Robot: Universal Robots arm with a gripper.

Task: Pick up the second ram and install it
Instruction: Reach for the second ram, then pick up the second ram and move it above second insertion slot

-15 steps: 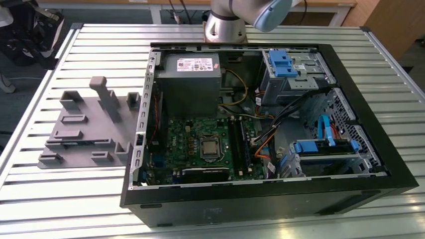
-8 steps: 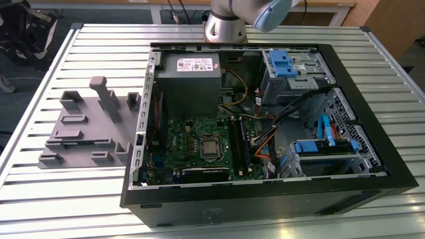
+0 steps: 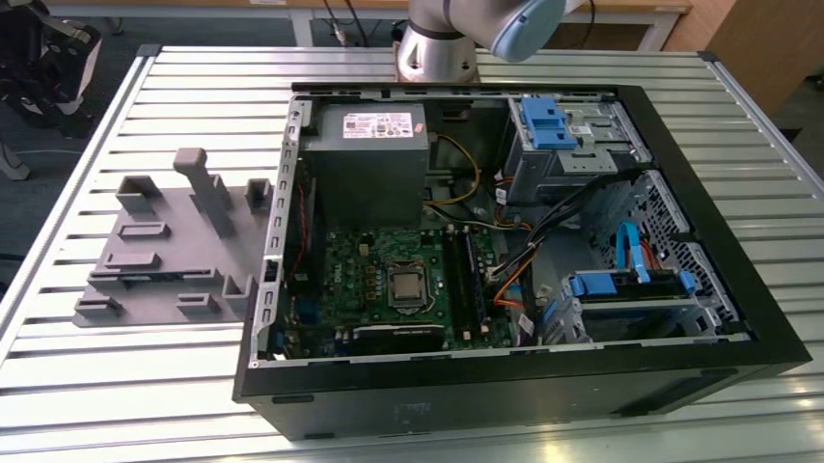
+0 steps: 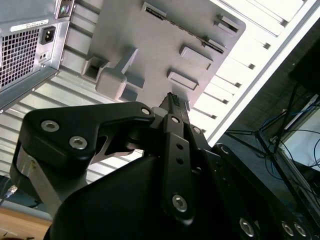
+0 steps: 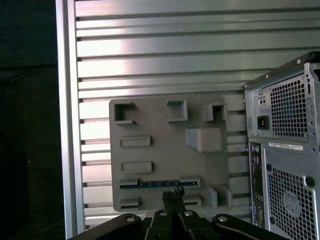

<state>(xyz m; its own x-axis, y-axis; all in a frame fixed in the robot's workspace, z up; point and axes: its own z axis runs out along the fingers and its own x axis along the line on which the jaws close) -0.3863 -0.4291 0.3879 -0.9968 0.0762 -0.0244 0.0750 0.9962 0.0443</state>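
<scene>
On the grey fixture (image 3: 168, 258) at the exterior view's left the second ram (image 5: 159, 184) sits edge-up, a thin blue strip, below the gripper (image 5: 172, 192), pinched narrow and seemingly empty, which might jab its edge if lowered so; rightward, the white label (image 3: 381, 124) on the power supply (image 3: 367, 174) I cannot read.

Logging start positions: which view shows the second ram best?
The first wrist view: the second ram sits edge-on in the grey fixture, a clear blue strip. The exterior view gives at most a dark line on the fixture; in the second wrist view I cannot pick it out.
</scene>
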